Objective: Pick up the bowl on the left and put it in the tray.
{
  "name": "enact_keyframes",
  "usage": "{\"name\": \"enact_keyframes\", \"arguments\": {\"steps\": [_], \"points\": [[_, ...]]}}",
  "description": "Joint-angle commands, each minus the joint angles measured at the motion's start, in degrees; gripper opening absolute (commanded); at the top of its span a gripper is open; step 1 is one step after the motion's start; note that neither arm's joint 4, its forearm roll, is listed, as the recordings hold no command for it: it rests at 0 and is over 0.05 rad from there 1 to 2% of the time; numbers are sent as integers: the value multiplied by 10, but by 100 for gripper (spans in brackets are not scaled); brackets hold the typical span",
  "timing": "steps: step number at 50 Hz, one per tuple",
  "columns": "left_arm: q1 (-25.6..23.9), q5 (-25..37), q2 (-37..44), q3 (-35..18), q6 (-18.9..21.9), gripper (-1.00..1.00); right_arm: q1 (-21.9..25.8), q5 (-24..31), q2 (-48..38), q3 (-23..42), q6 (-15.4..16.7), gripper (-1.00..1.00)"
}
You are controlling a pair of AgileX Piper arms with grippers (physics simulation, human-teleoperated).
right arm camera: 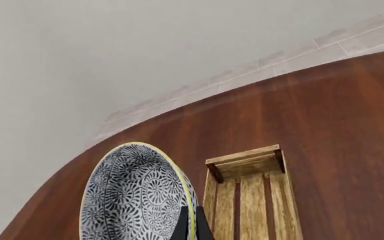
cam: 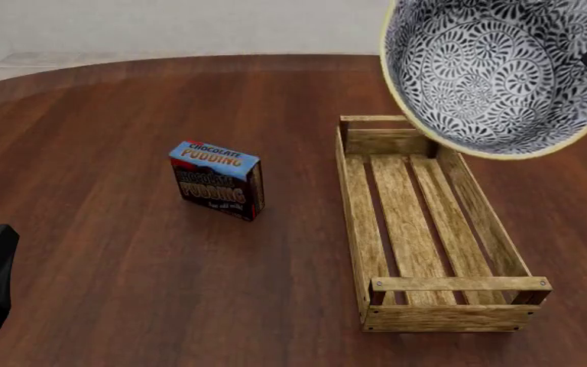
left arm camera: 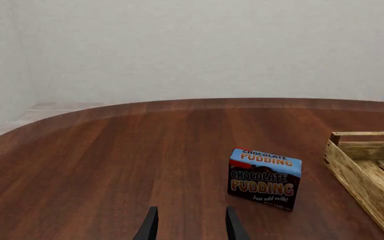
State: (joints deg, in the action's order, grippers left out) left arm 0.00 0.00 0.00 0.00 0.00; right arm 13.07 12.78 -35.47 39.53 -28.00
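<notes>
Overhead, the right gripper [right arm camera: 190,227] pinches the rim of the bowl [cam: 497,73], holding it tilted in the air above the far end of the tray [cam: 360,229]. Low at the near left, the left gripper [left arm camera: 189,227] has its fingers apart, near the pudding box [cam: 218,180].

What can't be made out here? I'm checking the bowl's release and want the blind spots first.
- Right pincer: front view's right edge cuts it off; in the right wrist view, only the fingertips show.
- Tray: its far end sits behind the bowl in the front view.
- Left pincer: only the fingertips show; the arm is cropped in the front view.
- Pudding box: small print too tiny.
</notes>
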Motion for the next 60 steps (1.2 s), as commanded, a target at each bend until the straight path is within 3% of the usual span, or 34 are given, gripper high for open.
{"name": "enact_keyframes", "arguments": {"steps": [1,13,29,60], "points": [[0,0,0,0,0,100,-1,-25,-10,-44,-56,-100],[0,0,0,0,0,100,-9,-48,-27,-67,-80,-100],[0,0,0,0,0,100,-23,-41,-30,-71,-70,-100],[0,0,0,0,0,100,-26,-33,-9,-119,-83,-100]]}}
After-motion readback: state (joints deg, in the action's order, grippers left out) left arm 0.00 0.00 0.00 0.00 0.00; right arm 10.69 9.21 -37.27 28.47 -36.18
